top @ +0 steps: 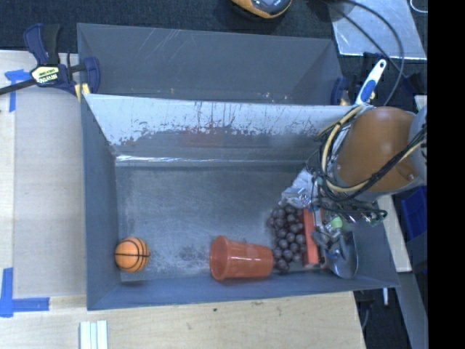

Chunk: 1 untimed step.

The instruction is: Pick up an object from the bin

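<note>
My gripper (328, 238) is low in the bin's right front corner, pressed close to the right side of a dark purple bunch of grapes (287, 235). A thin red-orange strip (311, 240) stands right at the grapes' edge under the gripper; I cannot make out whether it is a loose thing. An orange-red plastic cup (240, 259) lies on its side just left of the grapes, with its mouth away from them. A crumpled silvery piece (298, 191) lies behind the grapes, beside the gripper.
A small orange basketball (131, 254) rests in the bin's left front corner. The arm, with its brown dome and cables, comes in over the right wall. The bin floor between the ball and the cup is bare, as is the back half.
</note>
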{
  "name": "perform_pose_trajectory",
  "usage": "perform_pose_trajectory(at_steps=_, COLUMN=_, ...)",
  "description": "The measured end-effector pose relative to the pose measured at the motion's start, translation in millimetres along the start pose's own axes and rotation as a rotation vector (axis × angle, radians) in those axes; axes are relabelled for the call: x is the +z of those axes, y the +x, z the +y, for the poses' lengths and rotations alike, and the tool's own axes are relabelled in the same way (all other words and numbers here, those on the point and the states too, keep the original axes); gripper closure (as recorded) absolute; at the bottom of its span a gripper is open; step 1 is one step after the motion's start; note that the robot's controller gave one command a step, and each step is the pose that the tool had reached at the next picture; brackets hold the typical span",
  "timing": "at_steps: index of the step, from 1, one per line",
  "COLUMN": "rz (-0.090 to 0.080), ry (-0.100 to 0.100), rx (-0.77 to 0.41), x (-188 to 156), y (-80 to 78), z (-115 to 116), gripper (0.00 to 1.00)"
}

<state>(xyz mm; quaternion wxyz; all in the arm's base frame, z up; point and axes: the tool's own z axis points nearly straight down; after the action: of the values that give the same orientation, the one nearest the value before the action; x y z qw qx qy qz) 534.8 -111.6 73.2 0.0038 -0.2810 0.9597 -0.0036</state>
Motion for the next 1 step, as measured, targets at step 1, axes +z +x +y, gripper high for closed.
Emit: perform_pose_trajectory(at_steps=1, rz=-0.005, ry=0.002, rx=-0.021, x=-1.5, y=-0.8, z=-1.7, gripper=0.0)
